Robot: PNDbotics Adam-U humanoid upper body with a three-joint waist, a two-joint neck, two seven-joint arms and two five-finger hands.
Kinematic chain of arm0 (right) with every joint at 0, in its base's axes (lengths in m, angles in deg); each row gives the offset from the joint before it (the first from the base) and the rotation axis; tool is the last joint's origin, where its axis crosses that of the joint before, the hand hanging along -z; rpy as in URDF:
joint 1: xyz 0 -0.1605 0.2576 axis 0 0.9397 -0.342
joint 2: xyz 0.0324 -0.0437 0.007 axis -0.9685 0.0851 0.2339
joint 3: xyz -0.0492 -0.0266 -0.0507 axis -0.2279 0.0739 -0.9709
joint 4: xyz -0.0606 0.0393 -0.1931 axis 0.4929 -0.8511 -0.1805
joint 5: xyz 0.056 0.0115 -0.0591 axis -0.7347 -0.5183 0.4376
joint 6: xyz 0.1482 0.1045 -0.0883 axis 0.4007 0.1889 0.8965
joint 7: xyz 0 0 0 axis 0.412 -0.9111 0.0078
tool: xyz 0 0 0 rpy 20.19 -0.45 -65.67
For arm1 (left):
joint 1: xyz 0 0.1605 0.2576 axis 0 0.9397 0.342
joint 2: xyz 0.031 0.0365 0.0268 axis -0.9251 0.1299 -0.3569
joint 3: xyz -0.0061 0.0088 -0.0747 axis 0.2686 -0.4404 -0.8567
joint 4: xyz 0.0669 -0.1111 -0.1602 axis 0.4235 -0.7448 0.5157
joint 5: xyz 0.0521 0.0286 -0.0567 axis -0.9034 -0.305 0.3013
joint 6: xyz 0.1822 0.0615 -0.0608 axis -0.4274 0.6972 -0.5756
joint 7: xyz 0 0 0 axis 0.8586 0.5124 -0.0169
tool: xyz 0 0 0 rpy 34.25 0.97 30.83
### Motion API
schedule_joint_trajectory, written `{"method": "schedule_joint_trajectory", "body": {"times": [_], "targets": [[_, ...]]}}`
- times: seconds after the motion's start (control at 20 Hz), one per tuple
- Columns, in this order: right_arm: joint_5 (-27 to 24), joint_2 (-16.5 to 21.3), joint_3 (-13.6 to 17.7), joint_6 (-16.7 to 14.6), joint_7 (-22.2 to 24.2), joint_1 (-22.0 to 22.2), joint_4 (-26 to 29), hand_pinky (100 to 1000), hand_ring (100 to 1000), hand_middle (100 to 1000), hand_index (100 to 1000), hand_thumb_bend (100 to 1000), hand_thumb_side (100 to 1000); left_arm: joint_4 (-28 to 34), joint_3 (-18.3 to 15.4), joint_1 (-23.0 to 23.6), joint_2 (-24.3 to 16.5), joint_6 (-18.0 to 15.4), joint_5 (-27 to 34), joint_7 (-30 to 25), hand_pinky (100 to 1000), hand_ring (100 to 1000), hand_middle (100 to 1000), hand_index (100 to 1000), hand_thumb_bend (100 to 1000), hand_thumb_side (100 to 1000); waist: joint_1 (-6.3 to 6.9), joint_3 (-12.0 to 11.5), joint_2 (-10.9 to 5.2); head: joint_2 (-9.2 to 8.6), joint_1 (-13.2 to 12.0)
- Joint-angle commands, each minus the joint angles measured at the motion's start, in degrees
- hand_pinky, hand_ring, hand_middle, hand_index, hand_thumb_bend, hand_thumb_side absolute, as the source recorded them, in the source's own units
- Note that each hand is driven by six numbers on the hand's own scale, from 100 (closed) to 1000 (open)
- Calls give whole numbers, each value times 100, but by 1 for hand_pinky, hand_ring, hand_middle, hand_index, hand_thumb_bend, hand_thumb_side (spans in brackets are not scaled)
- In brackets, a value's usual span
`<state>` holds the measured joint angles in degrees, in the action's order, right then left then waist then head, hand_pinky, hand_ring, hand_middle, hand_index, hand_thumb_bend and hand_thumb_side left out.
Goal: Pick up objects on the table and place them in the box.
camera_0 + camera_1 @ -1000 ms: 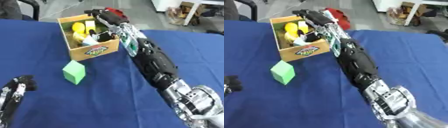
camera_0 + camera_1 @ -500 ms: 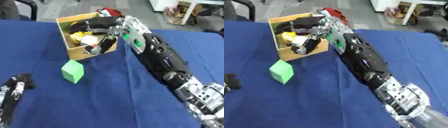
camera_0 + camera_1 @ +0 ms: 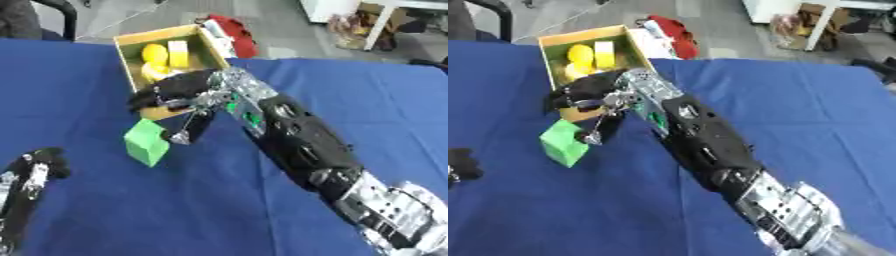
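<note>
A tan cardboard box stands at the far left of the blue table. Yellow objects and a pale yellow block lie inside it. A green cube rests on the cloth just in front of the box. My right hand reaches in from the lower right and hovers over the box's front wall, open and holding nothing. Its thumb points down beside the cube's right side. My left hand rests open at the lower left, away from the cube.
A red item and a white one lie just behind the box at the table's far edge. My long right forearm crosses the middle of the table. A dark chair stands beyond the far left corner.
My right hand has drawn back out of the box and come down toward the green cube. The camera has not shifted. The left hand has stayed in its corner.
</note>
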<state>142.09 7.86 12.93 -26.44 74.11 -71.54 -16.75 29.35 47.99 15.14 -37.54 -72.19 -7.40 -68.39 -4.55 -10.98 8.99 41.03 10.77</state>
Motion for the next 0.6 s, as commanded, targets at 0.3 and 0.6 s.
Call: {"method": "schedule_joint_trajectory", "body": {"times": [0.3,0.6], "targets": [[662,-212,126,-1244,692,-106,-231,969,1000,1000,1000,100,289,83,-36,-69,-33,-9,5,4,641,563,546,724,100,739,111,-17,-128,-43,48],[921,-368,174,-1273,514,-137,-386,967,1000,1000,1000,100,289,81,-30,-73,-26,-10,8,-6,642,563,546,724,100,741,109,-33,-122,-56,98]]}}
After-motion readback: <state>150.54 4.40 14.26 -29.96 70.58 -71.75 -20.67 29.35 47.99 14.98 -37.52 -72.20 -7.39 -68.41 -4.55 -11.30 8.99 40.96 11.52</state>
